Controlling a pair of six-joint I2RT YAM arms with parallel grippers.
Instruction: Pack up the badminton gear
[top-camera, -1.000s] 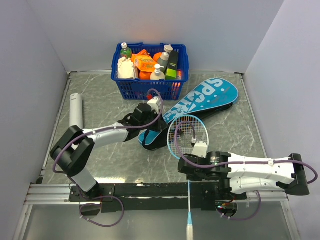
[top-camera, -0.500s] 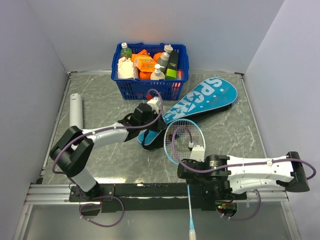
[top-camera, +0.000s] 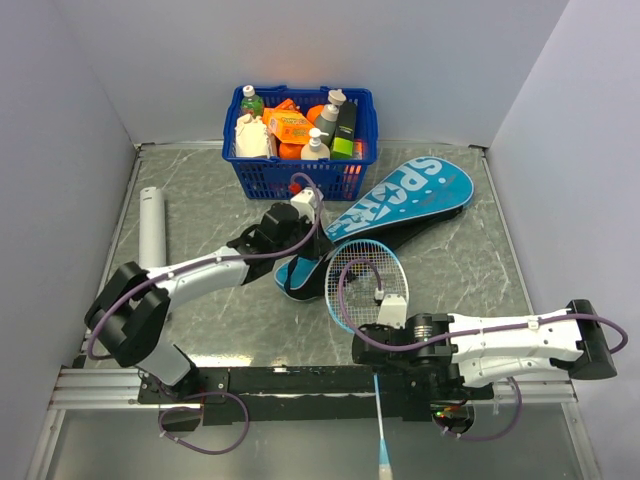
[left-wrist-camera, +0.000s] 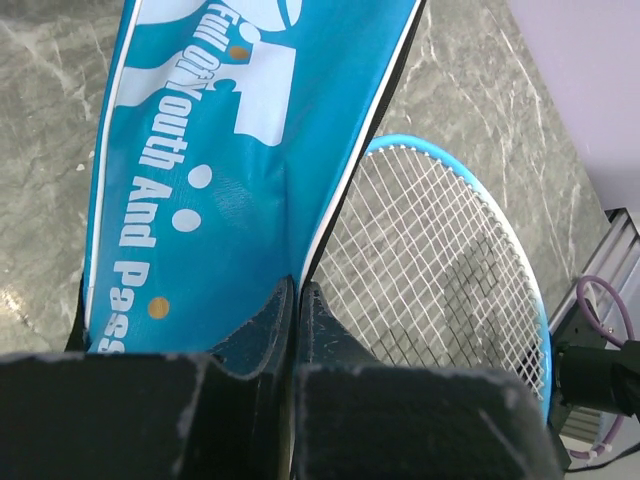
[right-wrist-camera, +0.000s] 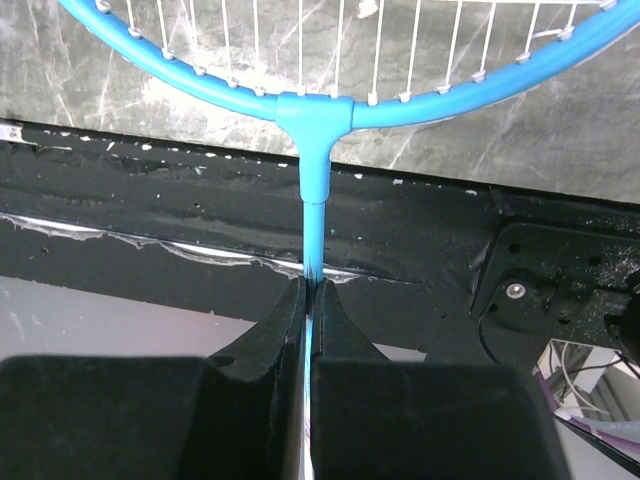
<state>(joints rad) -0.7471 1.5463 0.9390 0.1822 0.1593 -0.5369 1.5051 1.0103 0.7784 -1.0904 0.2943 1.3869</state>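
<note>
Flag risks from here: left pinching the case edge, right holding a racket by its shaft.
1. The right gripper pinches only the thin shaft of the racket; the head could swivel or slip when pushed.
2. The left gripper holds a small fold of the case; the fabric may pull free, closing the mouth.
3. The racket's rim sits at the case edge and may snag there.

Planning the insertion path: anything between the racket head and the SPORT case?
Nothing visible. The racket head lies right at the SPORT case edge, which the left claw pinches; the right claw is shut on the racket shaft. The blue basket and white tube lie off to the sides.
</note>
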